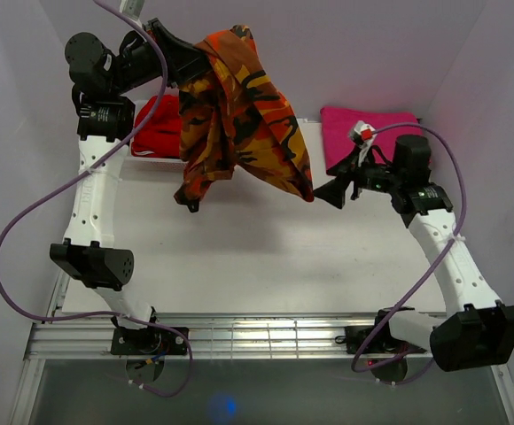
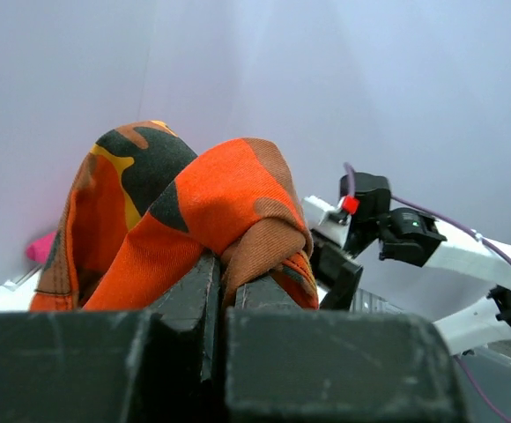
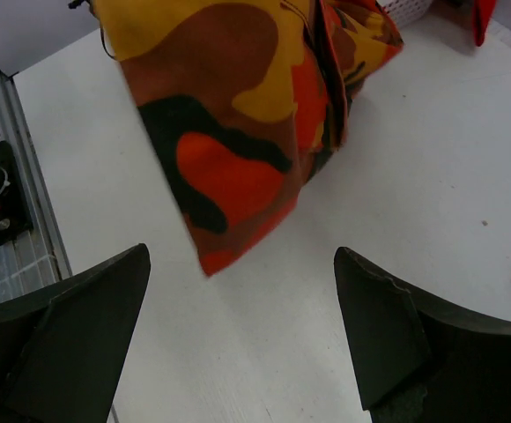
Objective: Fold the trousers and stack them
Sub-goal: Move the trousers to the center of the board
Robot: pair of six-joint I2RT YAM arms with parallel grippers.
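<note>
White table [image 1: 239,257], pale lilac walls [image 1: 372,53], ribbed metal rail [image 1: 257,336].

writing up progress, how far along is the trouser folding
Early. The held trousers are not folded yet: they hang bunched from the left claw, shut on them over the table. The right claw is open near a hanging corner. Spreading flat, folding and stacking remain.

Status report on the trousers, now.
Left gripper shut on trousers, held high, hanging. Right gripper open, empty, near the hanging edge. Red garment and pink cloth at the far edge.
</note>
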